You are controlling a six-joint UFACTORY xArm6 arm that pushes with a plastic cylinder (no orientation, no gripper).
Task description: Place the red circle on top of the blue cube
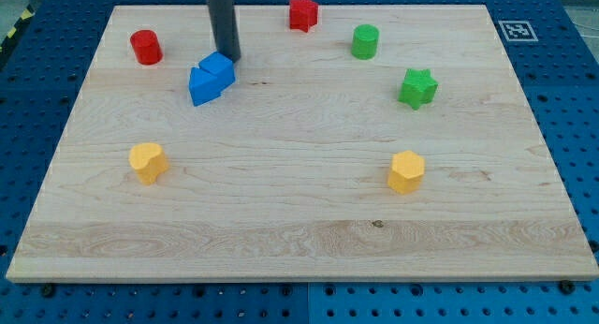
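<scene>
- Board (299, 240) is light wood and lies on a blue pegboard bench (37, 296). I list things from the view's left to the right.
- Red circle (146, 47): a short red cylinder, upright, near the top-left corner of the board. It stands alone, well apart from the blue blocks and from my tip.
- Yellow block (148, 162): at the left, lower than the middle; shape is rounded w/ lobes, I cannot say more exactly.
- Blue cube (218, 68) and a 2nd blue block (204, 87) touch each other and look almost like one piece. The 2nd one is just below-left of the cube, its shape is not clear to me.
- My tip (227, 58): the dark rod comes down from the top edge and ends at the cube's upper-right side, touching it or very close; I cannot tell which.
- The rod is my right gripper; it grasps nothing.
- Red star (302, 13): near the top edge, approx. centre.
- Green cylinder (365, 41): right of the red star, a bit lower.
- Yellow block no. 2 (406, 171): right of centre, lower part; looks like a hexagon.
- Green star (417, 88): below-right of the green cylinder.
- Black-white marker (518, 30): at the board's top-right corner.
</scene>
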